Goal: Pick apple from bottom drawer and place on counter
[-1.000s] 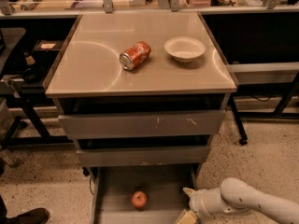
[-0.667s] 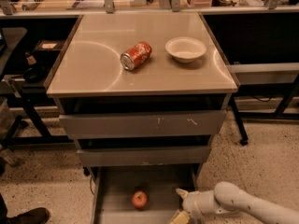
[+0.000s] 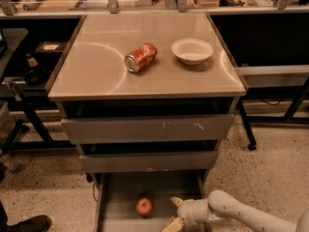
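Lying on the grey floor of the pulled-out bottom drawer (image 3: 120,190), the apple (image 3: 144,207) sits a little left of the middle. The gripper (image 3: 173,212) is low in the same drawer, just to the right of the apple and not touching it. It is carried by a white arm (image 3: 236,211) that comes in from the lower right corner. Its 2 fingers (image 3: 176,201) are spread apart, with nothing held between them. Above, the 2 upper drawers (image 3: 147,128) show their scuffed grey fronts. On the counter (image 3: 91,71) a dented soda can (image 3: 140,57) lies on its side near a white bowl (image 3: 192,50), the 2 not touching.
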{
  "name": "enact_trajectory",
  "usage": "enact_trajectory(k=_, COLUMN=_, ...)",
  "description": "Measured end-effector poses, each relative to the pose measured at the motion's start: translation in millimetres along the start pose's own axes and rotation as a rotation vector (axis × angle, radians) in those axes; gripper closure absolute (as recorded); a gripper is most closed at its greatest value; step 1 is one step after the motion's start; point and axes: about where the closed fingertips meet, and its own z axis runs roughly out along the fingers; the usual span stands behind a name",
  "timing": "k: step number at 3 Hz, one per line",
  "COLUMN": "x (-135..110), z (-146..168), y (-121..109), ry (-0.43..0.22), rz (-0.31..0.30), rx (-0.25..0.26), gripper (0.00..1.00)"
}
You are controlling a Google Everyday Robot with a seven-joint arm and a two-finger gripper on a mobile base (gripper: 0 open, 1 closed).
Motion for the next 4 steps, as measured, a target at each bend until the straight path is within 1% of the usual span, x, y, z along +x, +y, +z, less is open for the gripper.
enact_trajectory(k=1, x=2, z=5, y=-2, ry=-0.005, rz=0.007, rx=-0.002, gripper=0.00)
enact_trajectory(k=2, x=7, z=16, y=2, ry=-0.026, rz=0.011, rx=0.003, gripper=0.00)
enact_trajectory(k=3, x=5, z=36, y=-4, ry=-0.077, rz=-0.008, rx=0.002, gripper=0.00)
enact_trajectory(k=4, x=0, z=53, y=-17, ry=-0.120, rz=-0.032, rx=-0.001, gripper=0.00)
